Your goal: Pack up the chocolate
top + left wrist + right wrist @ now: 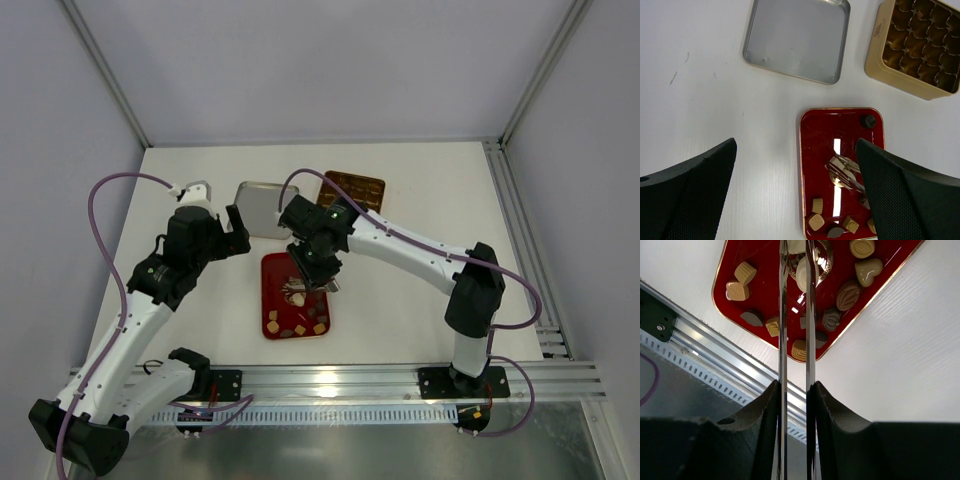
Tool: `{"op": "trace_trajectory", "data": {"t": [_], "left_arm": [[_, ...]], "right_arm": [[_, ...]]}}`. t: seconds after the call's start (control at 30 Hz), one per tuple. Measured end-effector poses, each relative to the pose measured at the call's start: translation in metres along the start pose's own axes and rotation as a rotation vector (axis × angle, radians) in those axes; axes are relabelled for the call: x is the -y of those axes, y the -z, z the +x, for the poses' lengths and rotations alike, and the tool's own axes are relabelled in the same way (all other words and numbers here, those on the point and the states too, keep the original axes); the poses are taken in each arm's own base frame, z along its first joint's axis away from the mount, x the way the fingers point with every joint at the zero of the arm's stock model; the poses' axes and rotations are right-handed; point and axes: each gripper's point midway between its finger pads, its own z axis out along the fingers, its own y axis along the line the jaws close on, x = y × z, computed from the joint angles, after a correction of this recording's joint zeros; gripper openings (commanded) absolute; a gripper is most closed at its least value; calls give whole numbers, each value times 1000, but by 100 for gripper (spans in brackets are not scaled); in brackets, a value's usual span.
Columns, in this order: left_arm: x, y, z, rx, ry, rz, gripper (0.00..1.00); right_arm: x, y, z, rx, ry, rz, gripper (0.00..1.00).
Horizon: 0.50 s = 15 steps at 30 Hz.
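Chocolate (745, 272) lies in the red tray (272, 268), mostly toward 6 o'clock. Lid (258, 208) at 11 and tin (352, 190) at 1 sit apart from it. Right gripper (795, 390) pinches tweezers (782, 315) over the tray. Left gripper (796, 145) is spread wide at 10.

Three views, one red tray (275, 290) in all of them.
The top camera sits high behind the arm bases and looks down on the whole table (420, 190). The left wrist camera hangs fairly high, facing down between the left fingers (690, 195), and takes in the tray with the lid (797, 40) and tin (875, 55) beyond. The right wrist camera is low and close, looking along the tongs (783, 315) between the right fingers (755, 440) at the tray's near end and the rail (715, 350).
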Motion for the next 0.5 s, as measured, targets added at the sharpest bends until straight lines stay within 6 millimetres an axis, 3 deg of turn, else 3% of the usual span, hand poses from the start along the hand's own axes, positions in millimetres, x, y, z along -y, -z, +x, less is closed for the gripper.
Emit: {"op": "trace_trajectory", "data": {"t": [0.5], "left_arm": [[0, 0, 0, 0, 0, 0, 100]], "right_arm": [[19, 26, -17, 78, -61, -14, 32]]}}
